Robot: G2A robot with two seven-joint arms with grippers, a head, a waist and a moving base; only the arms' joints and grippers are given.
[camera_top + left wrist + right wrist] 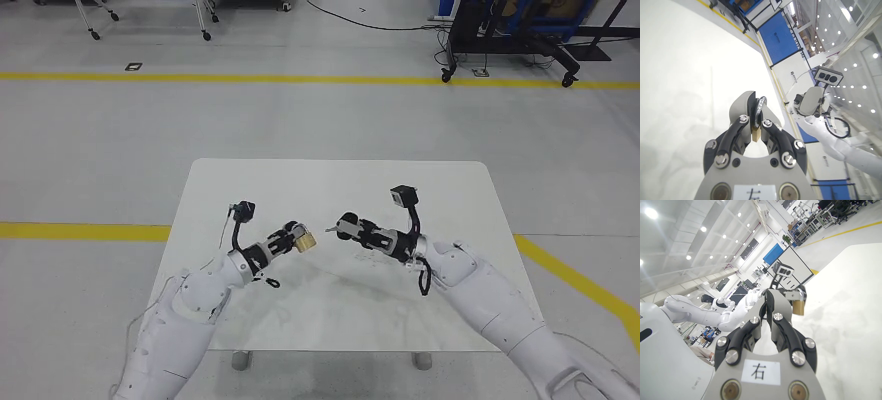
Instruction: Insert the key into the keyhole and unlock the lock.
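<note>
A brass padlock (306,241) with a silver shackle (761,106) is held above the white table (400,190), with my left gripper (295,238) (758,103) shut on it. Its brass body (756,134) hangs outside the fingers, and it appears farther off in the right wrist view as well (798,308). My right gripper (339,228) (767,297) faces it from a short gap away, a little higher than it. Its fingers are pressed together on a thin key, of which just a sliver (764,309) shows between the pads.
Both arms hover over the middle of the table, toward its front half. The table's front edge (330,349) lies close under the forearms. Yellow floor lines (300,78) run behind and beside the table, and a black cart (520,40) stands at the far right.
</note>
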